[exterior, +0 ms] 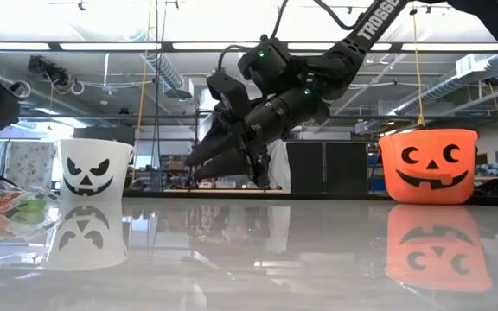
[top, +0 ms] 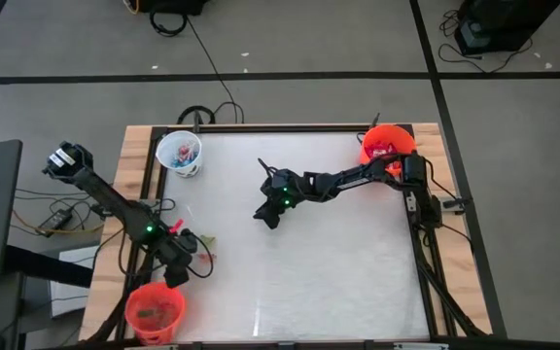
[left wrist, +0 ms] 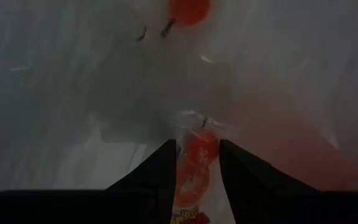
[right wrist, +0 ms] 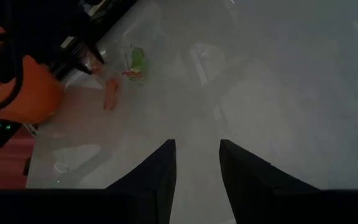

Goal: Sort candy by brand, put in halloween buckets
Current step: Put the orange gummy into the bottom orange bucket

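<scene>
Left tool (left wrist: 197, 163) parted above an orange-red wrapped candy (left wrist: 194, 168), near orange bucket (top: 154, 311) at bench's 7 o'clock.
Grip it and carry it over my bucket's rim before releasing; right tool (right wrist: 197, 163) parted, empty, mid-bench.

Table (top: 309, 253): glossy white top in a wooden frame. On it, a white bucket (top: 180, 154) at the far left corner, an orange bucket (top: 387, 144) at the far right corner, a second orange bucket (top: 155, 312) at the near left edge. A few wrapped candies (right wrist: 124, 74), green and orange, lie loose near the left edge.
</scene>
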You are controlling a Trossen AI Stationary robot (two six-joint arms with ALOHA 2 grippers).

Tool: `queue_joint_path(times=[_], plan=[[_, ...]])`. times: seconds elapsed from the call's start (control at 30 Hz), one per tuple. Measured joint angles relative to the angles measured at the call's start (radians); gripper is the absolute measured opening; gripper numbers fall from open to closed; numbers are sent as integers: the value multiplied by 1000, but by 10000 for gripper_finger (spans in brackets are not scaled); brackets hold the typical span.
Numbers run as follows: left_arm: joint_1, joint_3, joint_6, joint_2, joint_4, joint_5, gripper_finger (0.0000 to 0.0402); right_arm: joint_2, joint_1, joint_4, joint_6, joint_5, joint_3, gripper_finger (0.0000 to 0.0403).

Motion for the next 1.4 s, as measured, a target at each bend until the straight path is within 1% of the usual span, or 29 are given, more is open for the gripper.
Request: queue_joint_path(times=[0.13, 0.27, 0.37, 0.47, 0.57, 0.67, 0.77, 0.83, 0.87, 0.93, 1.03, 1.17, 1.33, 1.4], plan=[[0, 7, -8, 1, -23, 9, 127, 0, 8, 0, 9, -3, 0, 134], [0, 12, -26, 1, -34, -2, 127, 0, 13, 0, 16, -3, 0, 134], [0, 12, -48, 1, -39, -34, 127, 0, 13, 0, 17, -2, 0, 134], [0, 13, -54, 1, -66, -90, 126, 0, 14, 0, 21, 5, 0, 134], [0, 13, -51, 1, -93, -133, 119, 0, 14, 1, 34, 7, 0, 133], [0, 13, -52, 1, -91, -148, 92, 0, 19, 1, 43, 8, 0, 133], [0, 17, -54, 1, -88, -156, 52, 0, 28, 1, 50, 8, 0, 133], [0, 29, -54, 1, -90, -178, 21, 0, 35, 1, 53, 9, 0, 133], [0, 38, -54, 1, -90, -192, 11, 0, 38, 1, 54, 11, 0, 133], [0, 58, -54, 1, -94, -224, 7, 0, 43, 1, 55, 14, 0, 133], [0, 104, -55, 1, -137, -264, 8, 0, 48, 1, 71, 19, 0, 133], [0, 200, -55, 1, -252, -289, 4, 0, 50, 2, 74, 19, 0, 133], [0, 387, -49, 1, -400, -301, 3, 0, 49, 2, 84, 19, 0, 133], [-2, 479, -14, 1, -430, -281, 2, 0, 49, 2, 94, 19, 0, 133]])
